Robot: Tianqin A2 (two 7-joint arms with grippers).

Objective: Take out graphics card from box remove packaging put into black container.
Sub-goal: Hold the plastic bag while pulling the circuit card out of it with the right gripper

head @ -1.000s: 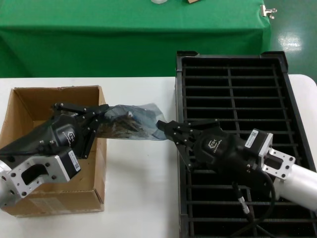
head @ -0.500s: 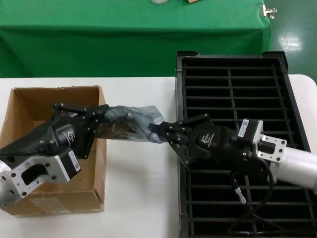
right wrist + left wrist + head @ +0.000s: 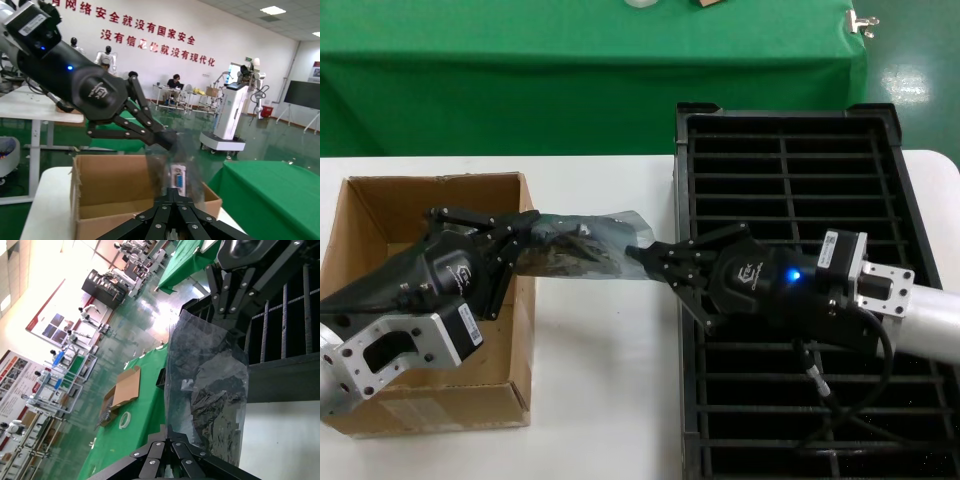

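The packaging, a grey translucent bag, hangs stretched above the table between both grippers. My left gripper is shut on its end over the box rim. My right gripper is shut on the other end, beside the black container. Inside the bag the graphics card shows as a dark shape. Its blue port appears just beyond my right gripper. In the left wrist view my left gripper pinches the packaging.
The brown box sits on the white table at my left. The slatted black container fills the right side, and my right arm lies over it. A green-covered table stands behind.
My right gripper has shifted and turned slightly, and its fingers have stayed closed on the bag's end. The left gripper and the bag have stayed nearly still.
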